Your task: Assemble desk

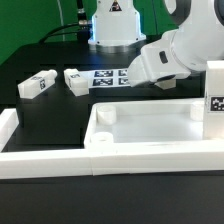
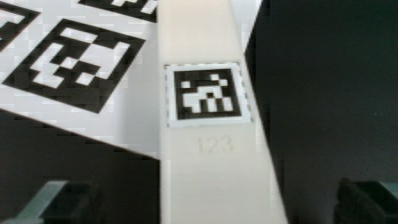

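Observation:
The white desk top (image 1: 140, 128) lies tray-side up at the front of the table. One white leg (image 1: 214, 92) stands upright at its right end, tag facing the camera. Two more legs (image 1: 37, 84) (image 1: 75, 80) lie on the black table at the exterior view's left. In the wrist view a fourth tagged leg (image 2: 214, 110) lies lengthwise between my fingers (image 2: 43, 204). My gripper (image 2: 210, 206) is open and straddles it with a gap on each side. In the exterior view my gripper (image 1: 152, 80) hangs low behind the desk top and hides that leg.
The marker board (image 1: 110, 77) lies behind the desk top and shows in the wrist view (image 2: 71, 60) beside the leg. A long white border rail (image 1: 45, 160) runs along the front. The robot base (image 1: 112, 25) stands at the back.

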Motion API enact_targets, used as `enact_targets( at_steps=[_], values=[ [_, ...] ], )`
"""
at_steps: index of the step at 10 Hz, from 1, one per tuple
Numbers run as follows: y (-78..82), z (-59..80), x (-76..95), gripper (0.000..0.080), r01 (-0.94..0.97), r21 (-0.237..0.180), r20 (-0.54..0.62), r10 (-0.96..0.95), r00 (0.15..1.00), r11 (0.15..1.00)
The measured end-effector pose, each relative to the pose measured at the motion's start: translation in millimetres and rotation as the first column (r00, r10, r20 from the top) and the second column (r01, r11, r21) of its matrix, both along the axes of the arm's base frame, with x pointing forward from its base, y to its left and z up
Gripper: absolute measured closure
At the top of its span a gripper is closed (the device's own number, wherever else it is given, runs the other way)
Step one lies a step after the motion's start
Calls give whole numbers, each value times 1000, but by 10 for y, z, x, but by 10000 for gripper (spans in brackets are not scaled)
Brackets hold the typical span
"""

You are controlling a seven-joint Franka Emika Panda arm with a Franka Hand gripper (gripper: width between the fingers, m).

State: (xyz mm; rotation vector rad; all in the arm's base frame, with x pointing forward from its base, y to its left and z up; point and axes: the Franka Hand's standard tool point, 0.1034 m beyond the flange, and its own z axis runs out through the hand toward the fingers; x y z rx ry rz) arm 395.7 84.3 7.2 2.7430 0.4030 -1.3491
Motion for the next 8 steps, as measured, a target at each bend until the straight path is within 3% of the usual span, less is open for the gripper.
enact_targets(
  at_steps=[2, 3, 4, 8],
  values=[
    [-2, 0, 0, 431, 1, 0, 0, -1, 1000, 1000],
    [-3, 0, 0, 431, 1, 0, 0, -1, 1000, 1000],
    [-4, 0, 1, 511, 1, 0, 0, -1, 1000, 1000],
    [-5, 0, 1, 511, 1, 0, 0, -1, 1000, 1000]
  ],
)
